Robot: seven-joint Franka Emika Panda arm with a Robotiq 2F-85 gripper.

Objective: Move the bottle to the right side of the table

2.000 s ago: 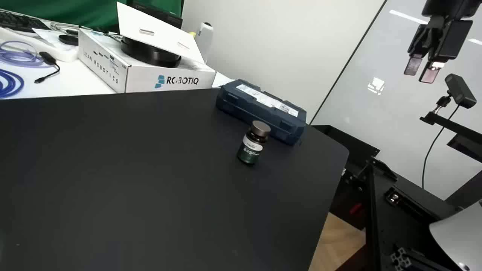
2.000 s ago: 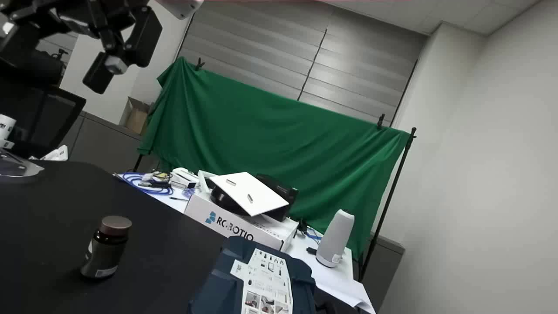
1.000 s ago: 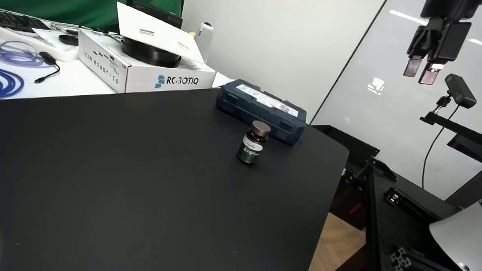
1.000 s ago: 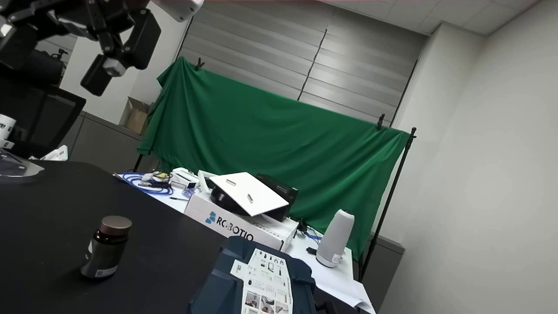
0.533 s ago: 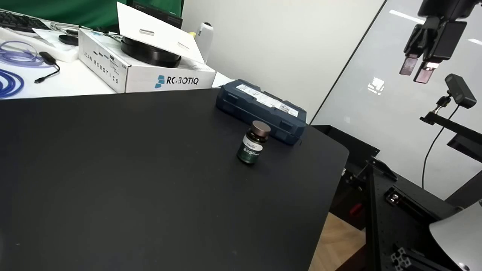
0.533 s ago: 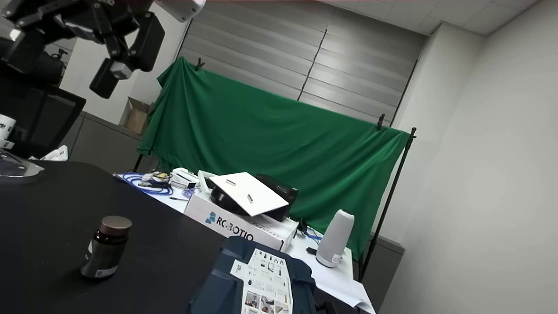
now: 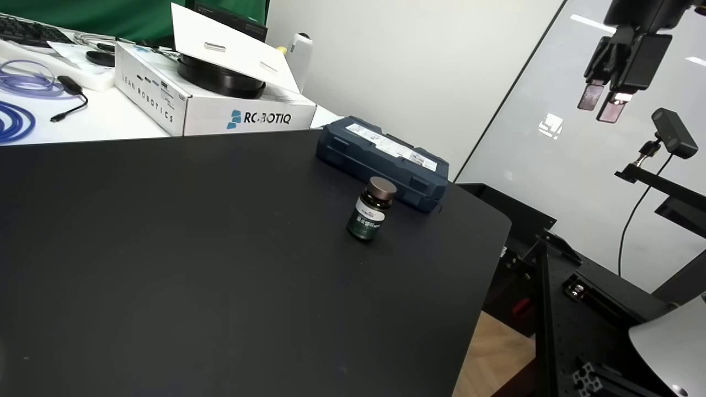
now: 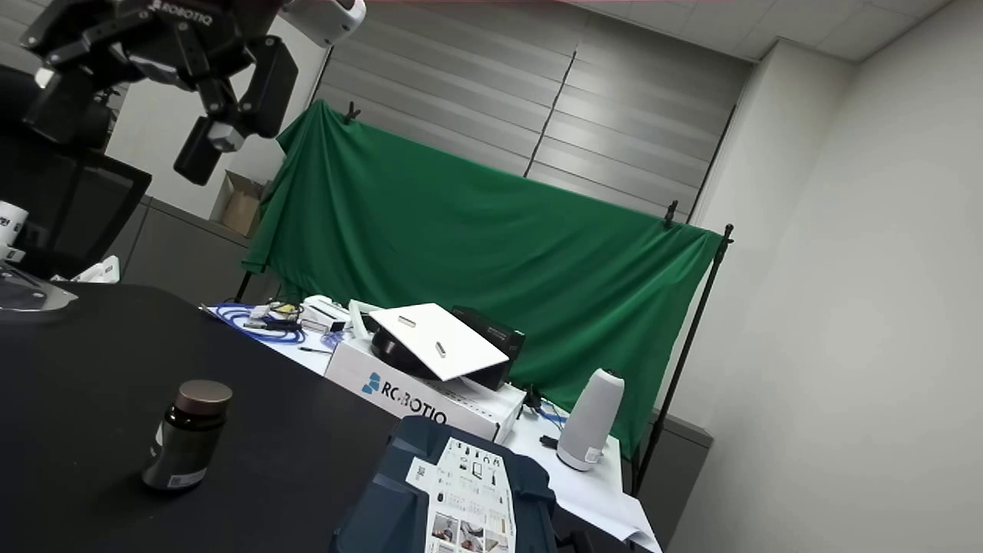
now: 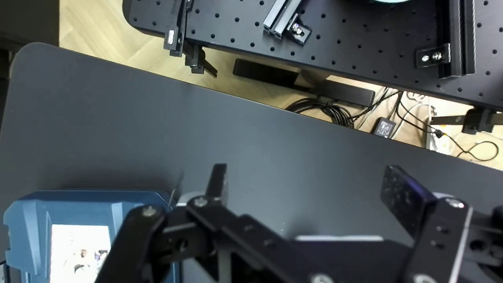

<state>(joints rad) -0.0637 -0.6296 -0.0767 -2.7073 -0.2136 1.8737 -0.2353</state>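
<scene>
The bottle [image 7: 367, 214] is small and dark, with a brownish-grey cap and a green and white label. It stands upright on the black table [image 7: 193, 264] near the blue case; it also shows in an exterior view [image 8: 187, 445]. In the wrist view the bottle does not show; the gripper body covers the lower part of that picture. My gripper [image 7: 600, 103] hangs high above the table level, well away from the bottle. In the wrist view the gripper [image 9: 306, 179] has its two fingers wide apart with nothing between them, above the bare table top [image 9: 118, 110].
A dark-blue case [image 7: 386, 162] lies right behind the bottle; it shows in the wrist view [image 9: 35, 236] at lower left. A white box [image 7: 248, 118] stands on a white table beyond. A perforated black base [image 9: 353, 47] lies across a gap from the table edge.
My gripper has moved a little to the left in an exterior view, and right and slightly down in an exterior view. The bottle and case have not moved.
</scene>
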